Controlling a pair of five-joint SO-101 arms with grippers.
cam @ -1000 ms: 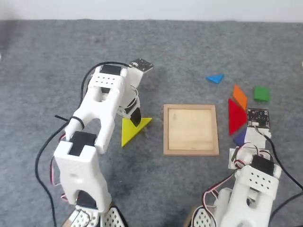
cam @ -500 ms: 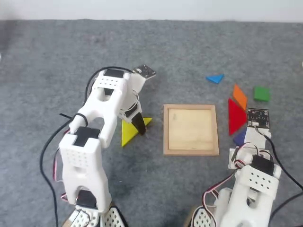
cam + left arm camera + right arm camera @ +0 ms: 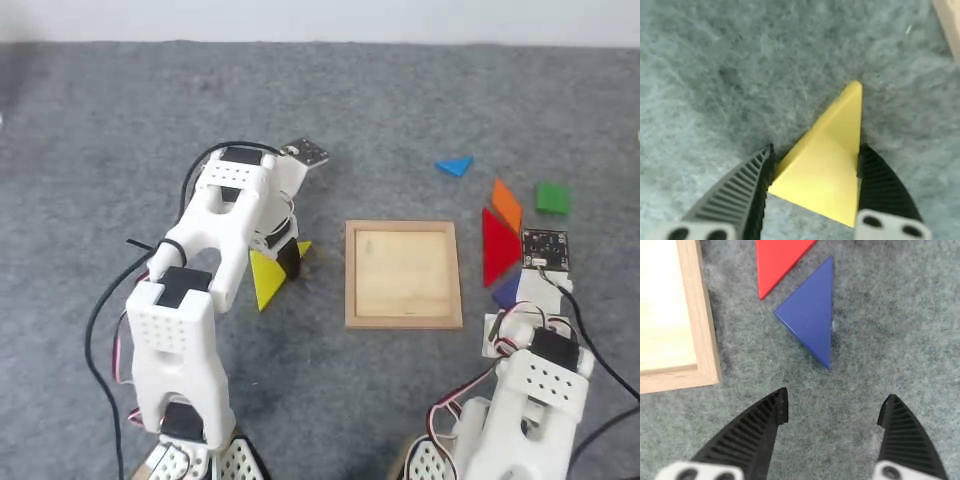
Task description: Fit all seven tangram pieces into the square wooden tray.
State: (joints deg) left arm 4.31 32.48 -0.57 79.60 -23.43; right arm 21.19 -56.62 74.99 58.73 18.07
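The square wooden tray (image 3: 350, 275) lies empty at the table's middle. Just left of it, my left gripper (image 3: 285, 255) is part open around the yellow triangle (image 3: 265, 278). In the left wrist view both fingers flank the yellow triangle (image 3: 825, 165) on its two sides, and it rests on the carpet. My right gripper (image 3: 836, 397) stands open just short of the dark blue triangle (image 3: 812, 315), which lies beside the red triangle (image 3: 777, 257) and the tray's rim (image 3: 695, 315).
Right of the tray lie the red triangle (image 3: 495, 248), an orange piece (image 3: 506, 203), a green square (image 3: 552, 197) and a small light blue triangle (image 3: 455, 166). The dark blue triangle (image 3: 507, 292) peeks out by the right arm. Grey carpet covers the table.
The left arm swung down over the yellow triangle and its fingers stayed part open around it. The triangle's tip has drawn back from the tray and the piece has turned a little. The right arm kept still.
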